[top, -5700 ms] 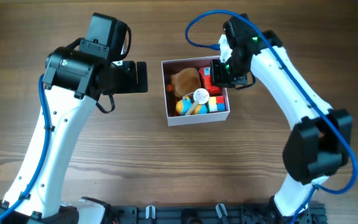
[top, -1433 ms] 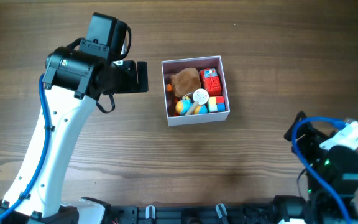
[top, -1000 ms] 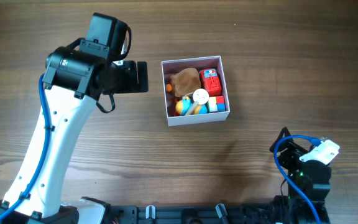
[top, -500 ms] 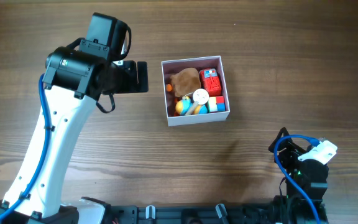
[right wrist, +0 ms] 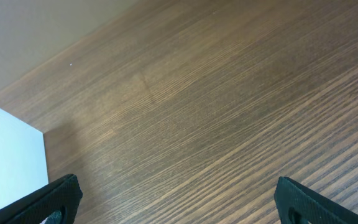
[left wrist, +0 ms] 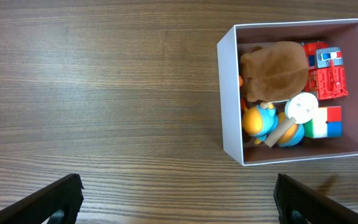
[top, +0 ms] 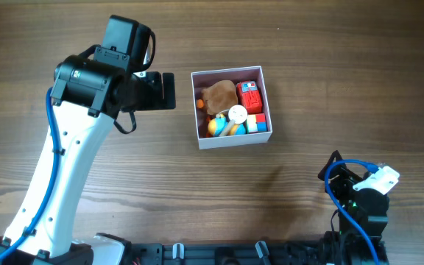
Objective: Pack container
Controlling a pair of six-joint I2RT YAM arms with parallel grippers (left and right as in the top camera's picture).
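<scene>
The container point(top: 236, 139) is a square white box with a dusty-pink inside, standing right of the table's middle. In it lie a brown plush point(top: 220, 94), a red toy point(top: 250, 95), a white disc point(top: 238, 113), a blue and orange figure point(top: 217, 126) and a coloured cube point(top: 255, 123). My left gripper point(top: 168, 91) hovers just left of the box. In the left wrist view it point(left wrist: 182, 202) is open over bare wood, with the container point(left wrist: 229, 106) at the upper right. My right gripper point(right wrist: 182, 202) is open and empty, far from the box, whose white corner point(right wrist: 11, 158) shows at the left edge.
The right arm point(top: 359, 202) is folded back at the table's front right corner, with its blue cable looped above it. The left arm point(top: 65, 169) slants across the left side of the wooden table point(top: 197, 191).
The right arm has drawn back from the container's right side to the front right corner and has settled there. The left arm and the container's contents have not moved.
</scene>
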